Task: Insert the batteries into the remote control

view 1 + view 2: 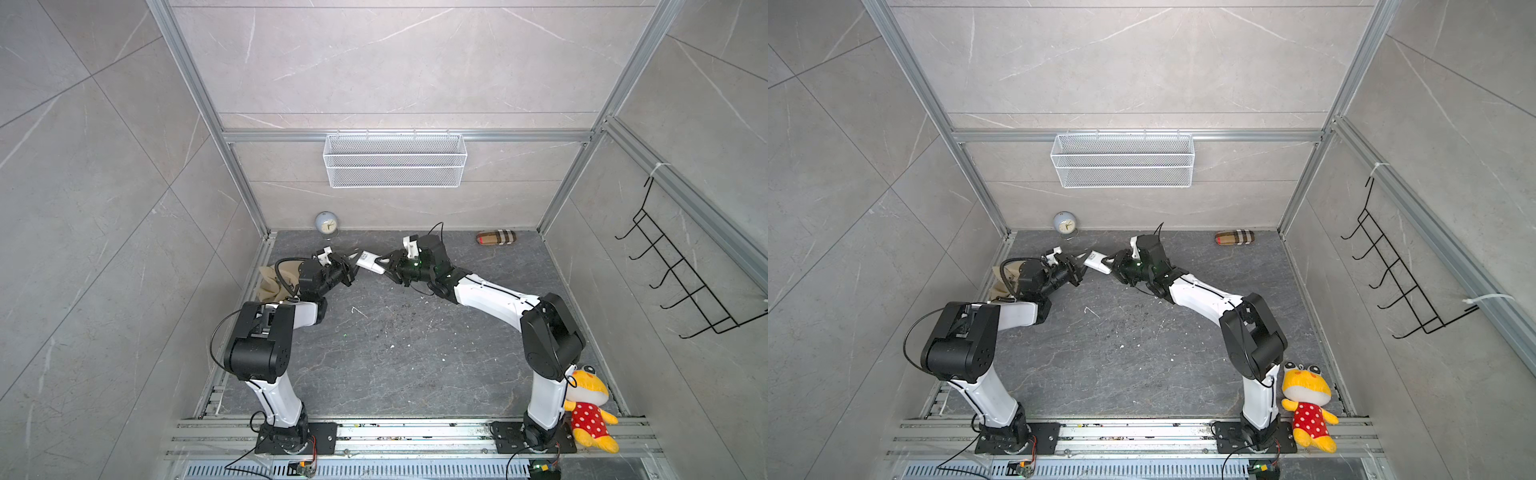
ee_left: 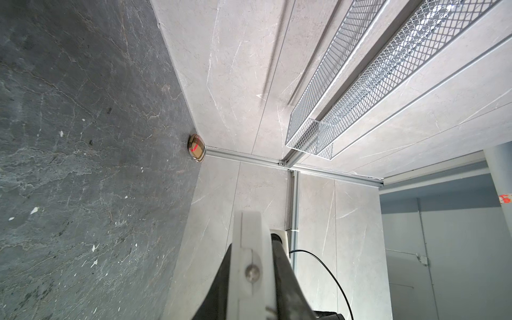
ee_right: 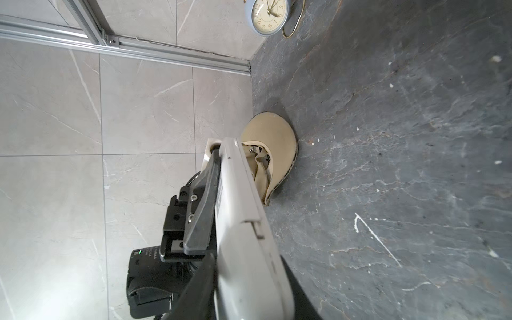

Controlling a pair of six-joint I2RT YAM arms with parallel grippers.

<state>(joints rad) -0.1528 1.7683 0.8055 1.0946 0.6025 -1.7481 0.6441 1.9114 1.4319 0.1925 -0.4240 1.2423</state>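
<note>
Left hand (image 1: 354, 259), right hand (image 1: 382, 265): remote control (image 1: 370, 262) lengthwise between them

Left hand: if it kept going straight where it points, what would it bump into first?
The left hand is shut on the remote control. Pushed on, the remote would likely run into the right hand, which faces it at the remote's other end.
</note>
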